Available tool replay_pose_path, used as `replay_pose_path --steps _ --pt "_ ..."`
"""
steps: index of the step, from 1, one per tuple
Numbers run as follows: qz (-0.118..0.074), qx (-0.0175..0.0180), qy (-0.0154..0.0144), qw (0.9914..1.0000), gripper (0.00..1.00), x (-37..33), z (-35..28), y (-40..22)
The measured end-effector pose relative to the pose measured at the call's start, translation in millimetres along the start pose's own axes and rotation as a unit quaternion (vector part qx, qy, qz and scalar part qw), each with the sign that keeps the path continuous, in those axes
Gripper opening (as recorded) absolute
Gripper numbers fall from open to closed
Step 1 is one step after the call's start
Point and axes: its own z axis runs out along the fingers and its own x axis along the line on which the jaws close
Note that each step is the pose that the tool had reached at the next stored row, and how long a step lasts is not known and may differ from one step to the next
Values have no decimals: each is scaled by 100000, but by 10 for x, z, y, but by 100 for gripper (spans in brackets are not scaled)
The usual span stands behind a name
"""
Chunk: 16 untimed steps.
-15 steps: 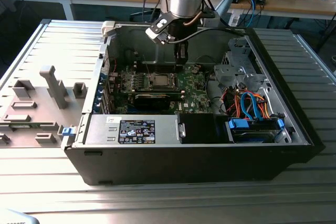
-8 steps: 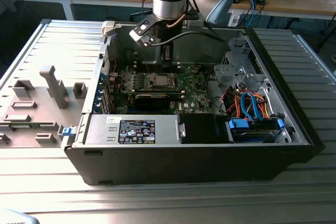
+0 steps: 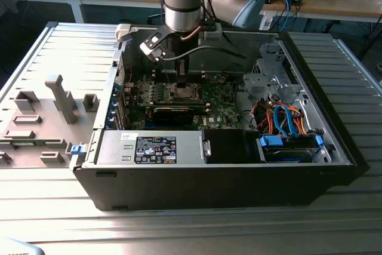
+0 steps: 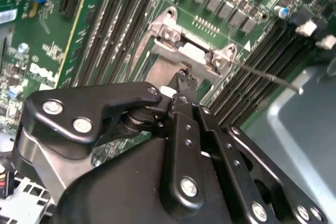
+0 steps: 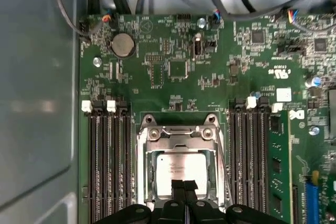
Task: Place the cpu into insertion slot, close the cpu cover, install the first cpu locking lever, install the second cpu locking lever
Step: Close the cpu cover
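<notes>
Beneath black gripper (image 5: 184, 184), flat square silvery cpu (image 5: 181, 167) in metal-rimmed insertion slot (image 5: 146, 177)

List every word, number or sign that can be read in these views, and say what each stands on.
Little text here can be read for certain.
Label on the box: print too small to read.
cpu: faint lines of print, unreadable.
Board: white DELL logo; other white markings, too small to read.
Sticker on the board: unreadable.
</notes>
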Motion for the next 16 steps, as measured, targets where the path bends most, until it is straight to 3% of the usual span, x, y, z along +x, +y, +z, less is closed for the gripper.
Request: replay_pose_path --steps 7,16 --pt "0 1 -1 100000 11 3 122 -72" --pt "-43 4 -18 100000 11 4 138 -85"
